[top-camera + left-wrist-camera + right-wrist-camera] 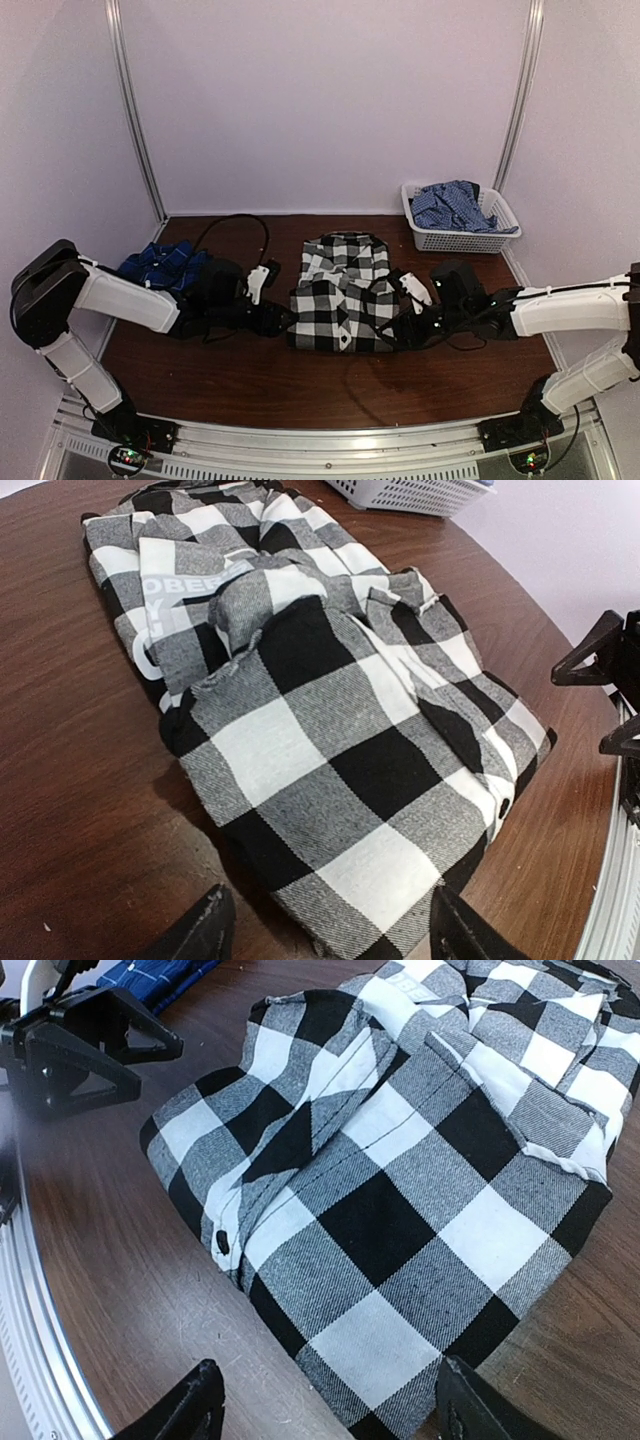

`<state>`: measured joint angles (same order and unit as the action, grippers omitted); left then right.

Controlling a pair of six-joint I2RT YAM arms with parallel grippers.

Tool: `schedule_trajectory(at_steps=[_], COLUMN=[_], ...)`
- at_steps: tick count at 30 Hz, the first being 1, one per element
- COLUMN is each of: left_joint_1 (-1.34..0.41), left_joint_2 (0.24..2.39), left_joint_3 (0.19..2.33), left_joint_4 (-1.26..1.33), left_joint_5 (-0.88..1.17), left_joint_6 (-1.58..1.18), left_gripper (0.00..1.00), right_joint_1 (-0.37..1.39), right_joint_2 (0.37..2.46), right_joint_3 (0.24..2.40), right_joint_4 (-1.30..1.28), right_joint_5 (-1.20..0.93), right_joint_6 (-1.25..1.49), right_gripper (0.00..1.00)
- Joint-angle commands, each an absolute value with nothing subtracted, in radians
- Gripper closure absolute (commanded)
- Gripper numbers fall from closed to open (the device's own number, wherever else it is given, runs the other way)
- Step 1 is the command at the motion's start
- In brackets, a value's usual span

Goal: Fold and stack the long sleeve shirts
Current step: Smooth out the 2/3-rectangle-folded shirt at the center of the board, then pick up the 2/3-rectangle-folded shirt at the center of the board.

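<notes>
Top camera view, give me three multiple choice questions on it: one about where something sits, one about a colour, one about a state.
1. Where on the brown wooden table does the white plastic slotted basket stand?
A. far right corner
B. near left corner
C. centre

2. What colour is the crumpled cloth in that basket?
A. red
B. blue-and-white
C. green

3. How does the black-and-white checked cloth shirt lie?
A. spread flat, sleeves out
B. hanging over the table edge
C. folded into a compact bundle

Answers: 1 A, it sits at the far edge on the right side; 2 B, blue-and-white checks show above its rim; 3 C, its layers overlap in a rough rectangle mid-table.
</notes>
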<state>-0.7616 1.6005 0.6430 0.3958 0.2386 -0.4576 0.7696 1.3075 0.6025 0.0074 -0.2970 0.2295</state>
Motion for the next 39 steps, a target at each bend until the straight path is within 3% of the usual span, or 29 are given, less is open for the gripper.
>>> schedule_trajectory(at_steps=[1,22,30,39], left_joint_1=[-0.778,-0.814,-0.871,-0.940], left_joint_2=[1.589,1.539,1.456,1.354], left_joint_3=[0.637,0.626,0.585,0.516], left_joint_4=[0.422,0.366,0.392,0.447], left_joint_5=[0.263,0.281,0.285,0.247], left_joint_6=[-0.421,-0.381,-0.302,-0.141], left_gripper=[0.32,0.32,0.35,0.35], right_joint_1=[0.814,0.914,0.952,1.005], right_joint_2=[1.337,1.574,1.557,1.474], right_joint_3=[0.605,0.639,0.639,0.624], right_joint_4=[-0.014,-0.014,-0.044,-0.131], right_joint_5=[-0.232,-0.090,-0.049,-0.090], right_joint_6=[0.193,0.215,0.246,0.291], right_gripper=[0.28,0.41,0.62,1.00])
